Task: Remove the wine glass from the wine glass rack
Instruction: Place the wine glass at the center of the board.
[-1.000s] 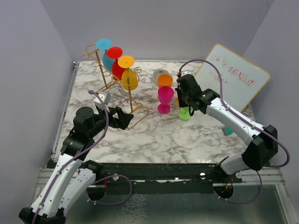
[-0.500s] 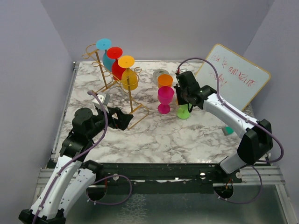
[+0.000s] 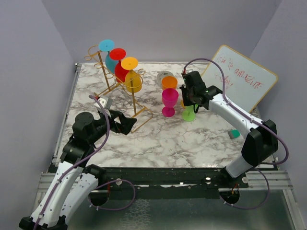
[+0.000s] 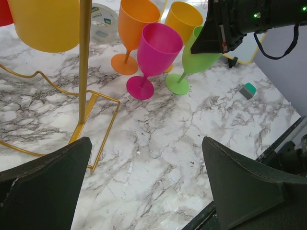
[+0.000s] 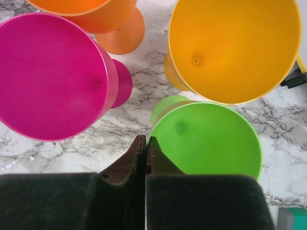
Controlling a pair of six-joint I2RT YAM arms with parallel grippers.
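The gold wire wine glass rack (image 3: pixel 116 87) stands at the back left, its post (image 4: pixel 85 62) close in the left wrist view. A blue (image 3: pixel 110 57), a red (image 3: pixel 119 67) and a yellow wine glass (image 3: pixel 133 80) hang on it upside down. An orange (image 3: pixel 169 82), a magenta (image 3: pixel 169 98) and a green wine glass (image 3: pixel 189 115) stand on the marble. My right gripper (image 5: pixel 146 140) is shut on the green glass's rim (image 5: pixel 211 139), and the foot (image 4: pixel 177 84) is on the table. My left gripper (image 4: pixel 146 182) hangs open and holds nothing, near the rack's base.
A whiteboard (image 3: pixel 242 81) leans at the back right. A second yellow-orange glass (image 5: pixel 235 48) stands right behind the green one. A white round object (image 3: pixel 164 75) lies behind the orange glass, and a small teal block (image 3: pixel 233 134) lies on the right.
The right arm's elbow swung toward the back and the green glass shifted a little away from me. The left arm barely moved.
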